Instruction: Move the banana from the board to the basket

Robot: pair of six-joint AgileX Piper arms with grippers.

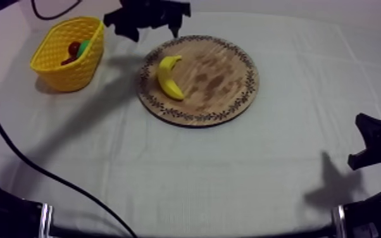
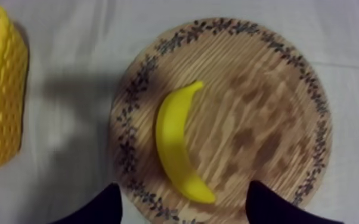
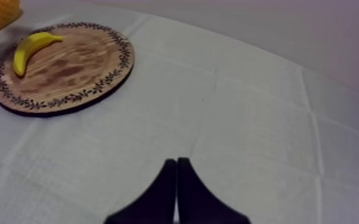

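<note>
A yellow banana lies on the left half of the round wooden board, which has a patterned rim. The yellow basket stands to the left of the board. My left gripper hangs over the board's far left edge. In the left wrist view it is open, its black fingers spread to either side of the banana, well above it. My right gripper hovers well above the table's right side. Its fingers lie together as a wedge, holding nothing.
Inside the basket lie a small red fruit and something green. The basket wall stands a short gap left of the board. Bare cloth stretches in front of the board.
</note>
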